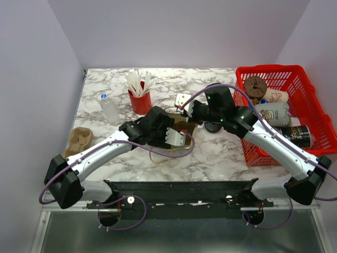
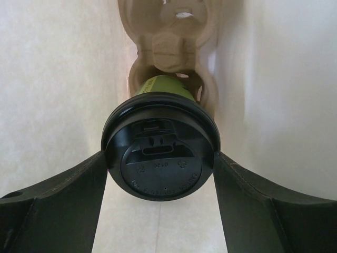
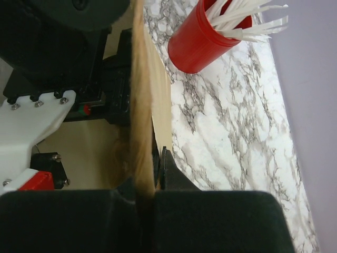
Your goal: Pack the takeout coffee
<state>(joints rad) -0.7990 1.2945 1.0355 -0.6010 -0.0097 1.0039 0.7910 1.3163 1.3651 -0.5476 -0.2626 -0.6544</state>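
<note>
In the left wrist view the takeout coffee [image 2: 163, 84] is an olive-green cup with a round black lid [image 2: 160, 155]. It hangs inside a brown paper bag [image 2: 58, 89], its base at a pocket of a moulded cardboard cup carrier [image 2: 171, 47]. My left gripper [image 2: 160, 161] is shut on the cup, both fingers [image 2: 68, 200] pressed against the lid's rim. My right gripper [image 3: 152, 192] is shut on the bag's upper edge [image 3: 142, 105]. In the top view both grippers, left [image 1: 176, 136] and right [image 1: 190, 113], meet at the bag [image 1: 185, 126], which hides the cup.
A red cup of white sticks [image 1: 140, 97] and a clear bottle [image 1: 109, 108] stand at the back left. A spare cardboard carrier [image 1: 79, 139] lies at the far left. A red basket [image 1: 310, 105] of cups and cans sits at the right. A black disc [image 1: 213, 127] lies under the right arm.
</note>
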